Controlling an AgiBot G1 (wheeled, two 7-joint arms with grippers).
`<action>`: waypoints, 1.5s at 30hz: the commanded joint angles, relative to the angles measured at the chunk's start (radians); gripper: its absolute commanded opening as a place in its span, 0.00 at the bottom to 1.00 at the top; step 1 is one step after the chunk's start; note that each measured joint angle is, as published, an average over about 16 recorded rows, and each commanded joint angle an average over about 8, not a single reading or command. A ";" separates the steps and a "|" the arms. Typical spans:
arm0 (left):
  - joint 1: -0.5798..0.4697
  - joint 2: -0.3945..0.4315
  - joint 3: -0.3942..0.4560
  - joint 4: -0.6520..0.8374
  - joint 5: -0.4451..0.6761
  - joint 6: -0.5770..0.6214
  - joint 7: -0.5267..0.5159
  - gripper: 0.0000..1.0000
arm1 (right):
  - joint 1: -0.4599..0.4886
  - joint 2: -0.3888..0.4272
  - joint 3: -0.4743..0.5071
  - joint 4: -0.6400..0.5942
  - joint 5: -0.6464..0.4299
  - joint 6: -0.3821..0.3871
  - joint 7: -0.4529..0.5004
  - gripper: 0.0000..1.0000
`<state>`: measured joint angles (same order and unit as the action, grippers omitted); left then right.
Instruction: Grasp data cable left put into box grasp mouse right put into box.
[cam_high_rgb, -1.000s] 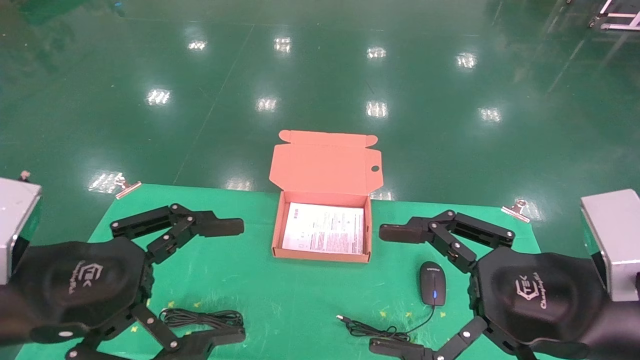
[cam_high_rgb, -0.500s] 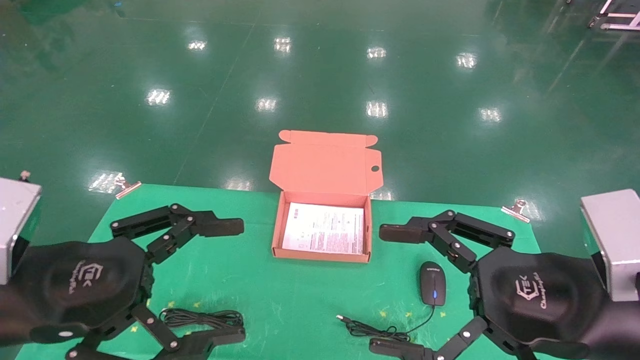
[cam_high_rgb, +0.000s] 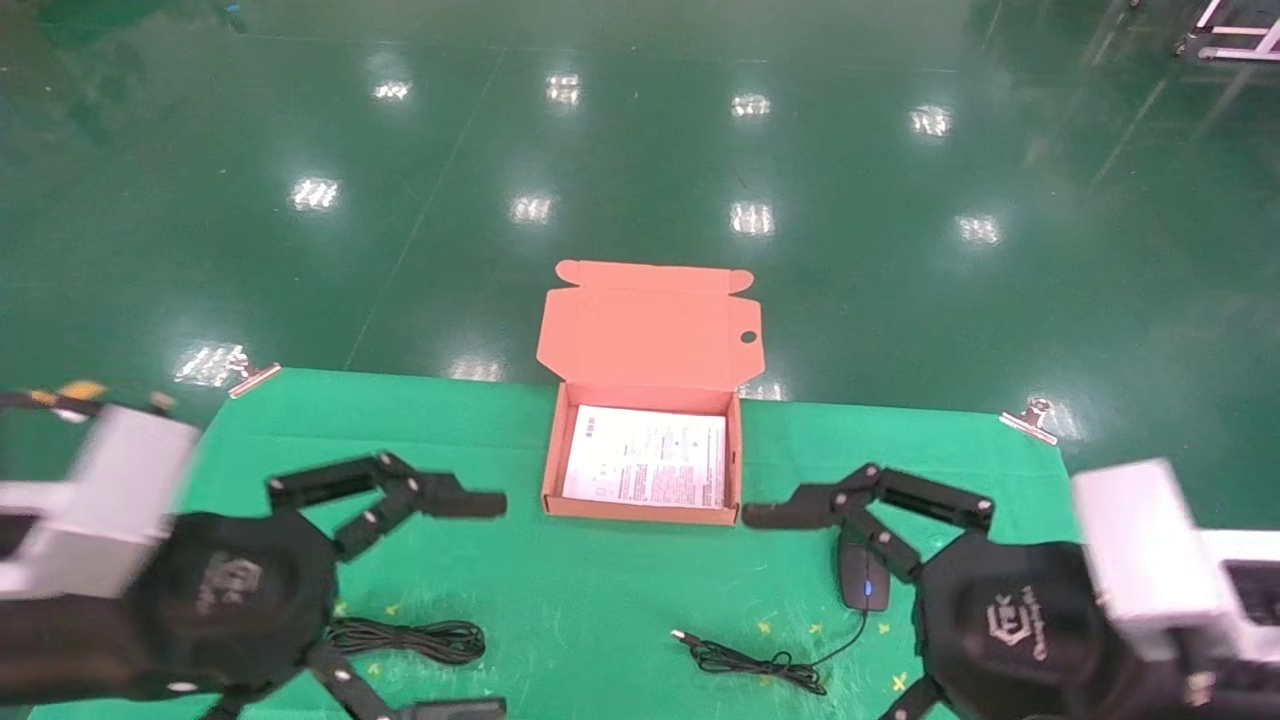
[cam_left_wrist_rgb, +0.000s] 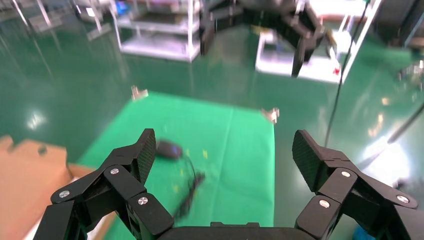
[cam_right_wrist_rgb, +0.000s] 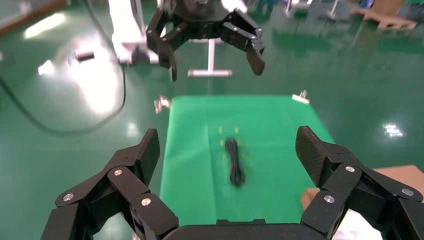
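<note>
The salmon-orange box (cam_high_rgb: 640, 512) stands open at the middle back of the green mat, its lid up and a white printed sheet inside. The data cable (cam_high_rgb: 410, 640) lies bundled at the front left, also in the right wrist view (cam_right_wrist_rgb: 234, 167). The black mouse (cam_high_rgb: 860, 585) lies at the front right, partly behind a finger, its cord (cam_high_rgb: 760, 662) trailing left; it also shows in the left wrist view (cam_left_wrist_rgb: 169, 149). My left gripper (cam_high_rgb: 480, 608) is open above the cable. My right gripper (cam_high_rgb: 790, 610) is open over the mouse. Both are empty.
The green mat (cam_high_rgb: 600, 590) is held by metal clips at its far corners (cam_high_rgb: 250, 375) (cam_high_rgb: 1025, 418). Shiny green floor lies beyond the table edge. Racks and stands show far off in the wrist views. The box corner shows in the left wrist view (cam_left_wrist_rgb: 30, 170).
Both arms have moved: the left gripper has come down a little, the right gripper too, over the mouse. Cable, mouse and box have not moved.
</note>
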<state>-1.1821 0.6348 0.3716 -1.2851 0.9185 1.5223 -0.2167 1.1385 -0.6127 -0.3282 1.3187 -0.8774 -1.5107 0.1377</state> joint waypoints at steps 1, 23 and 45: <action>-0.028 0.006 0.023 0.001 0.046 0.009 -0.011 1.00 | 0.017 -0.001 -0.010 0.006 -0.032 -0.005 -0.010 1.00; -0.261 0.148 0.336 -0.047 0.717 -0.009 0.016 1.00 | 0.269 -0.158 -0.346 0.034 -0.715 -0.002 -0.262 1.00; -0.211 0.326 0.473 0.197 1.097 -0.201 -0.017 1.00 | 0.161 -0.289 -0.475 -0.070 -1.047 0.193 -0.205 1.00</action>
<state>-1.3976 0.9608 0.8412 -1.0829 2.0091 1.3196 -0.2256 1.3052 -0.9051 -0.7994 1.2327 -1.9140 -1.3206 -0.0731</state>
